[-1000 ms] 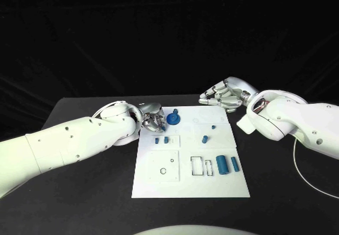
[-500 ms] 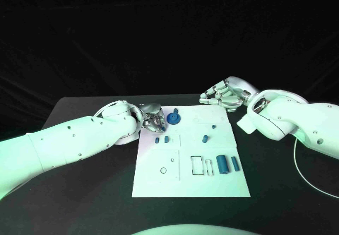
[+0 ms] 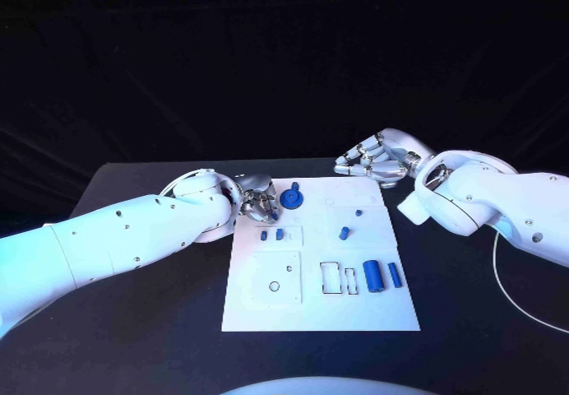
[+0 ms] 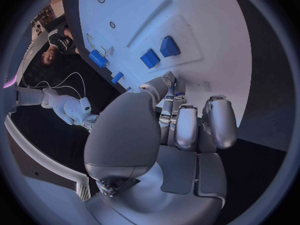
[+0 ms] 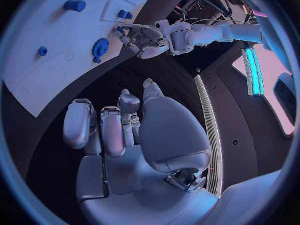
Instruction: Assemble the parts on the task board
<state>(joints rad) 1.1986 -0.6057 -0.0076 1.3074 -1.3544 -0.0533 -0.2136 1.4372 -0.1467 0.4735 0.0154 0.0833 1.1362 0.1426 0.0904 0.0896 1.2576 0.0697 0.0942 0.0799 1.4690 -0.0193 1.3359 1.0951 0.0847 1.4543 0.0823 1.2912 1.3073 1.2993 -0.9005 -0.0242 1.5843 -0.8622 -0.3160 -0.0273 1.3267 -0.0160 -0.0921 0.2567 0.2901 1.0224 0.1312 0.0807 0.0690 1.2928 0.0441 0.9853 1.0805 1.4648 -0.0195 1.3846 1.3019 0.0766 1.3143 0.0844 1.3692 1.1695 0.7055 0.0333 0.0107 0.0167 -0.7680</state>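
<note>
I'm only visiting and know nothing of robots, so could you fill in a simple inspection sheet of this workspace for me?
Surface: black table, bare around the board.
Job's things: white task board; blue gear at its far end, two small blue blocks, two blue cylinders.
Clutter: nothing seen.
Hands: left hand curled beside the gear; right hand curled, holding nothing, beyond the board.
Cables: white cable under the right arm.
Surroundings: dark backdrop.
</note>
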